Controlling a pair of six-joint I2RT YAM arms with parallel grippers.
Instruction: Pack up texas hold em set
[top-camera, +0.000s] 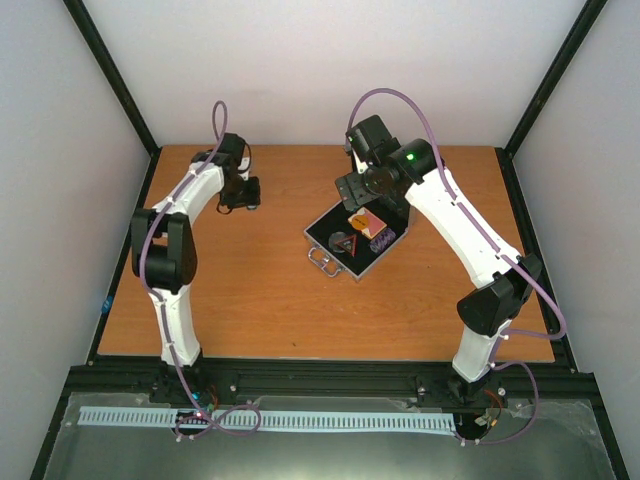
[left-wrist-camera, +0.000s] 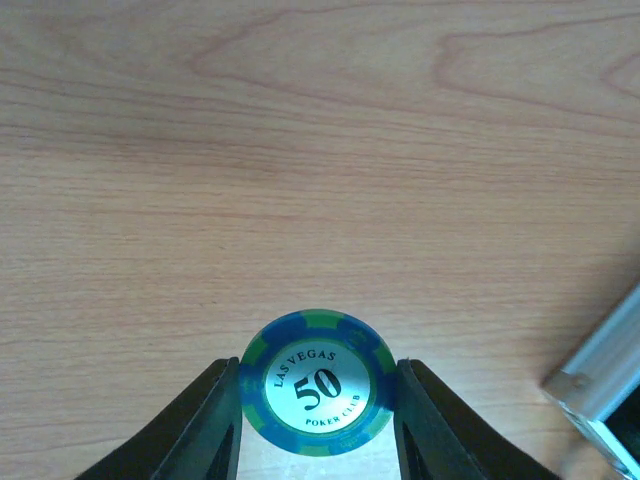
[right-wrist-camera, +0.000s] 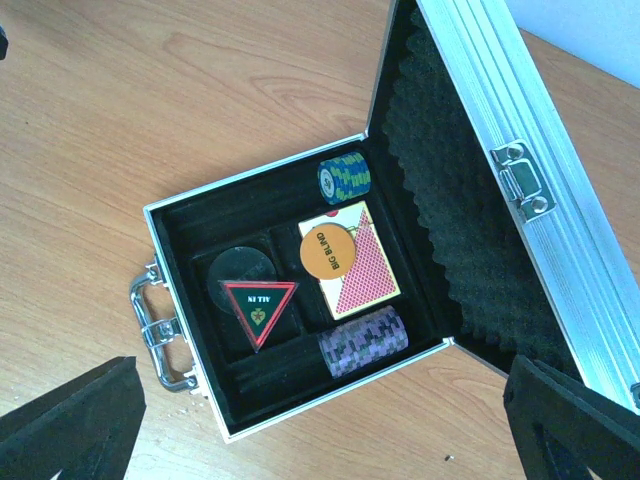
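The left claw (left-wrist-camera: 318, 368) is closed most of the way on a single blue-and-green poker chip (left-wrist-camera: 318, 385). Its two black fingers (left-wrist-camera: 205, 430) press the chip's rim from either side, and the printed face is turned up toward the wrist camera. The chip is lifted off the wooden bench (left-wrist-camera: 300, 150). In the top view this claw is at the left part of the bench, a short way from the silver case (right-wrist-camera: 190, 205), which lies open near the middle. The case's foam-lined lid (right-wrist-camera: 440, 200) is thrown back and its metal handle (right-wrist-camera: 155, 325) points toward the arms. The right claw (right-wrist-camera: 320, 385) hangs above the case with its jaws spread wide and nothing between them. Inside the black lining, a stack of blue-green chips (right-wrist-camera: 344, 177) lies on its side in the far slot and a stack of purple chips (right-wrist-camera: 363, 340) in the near slot. Between them is the pink-white card pack (right-wrist-camera: 362, 275) with the orange disc (right-wrist-camera: 325, 250) resting on it. Just beside the pack, the black-red triangle (right-wrist-camera: 258, 310) overlaps a dark round disc (right-wrist-camera: 240, 268).
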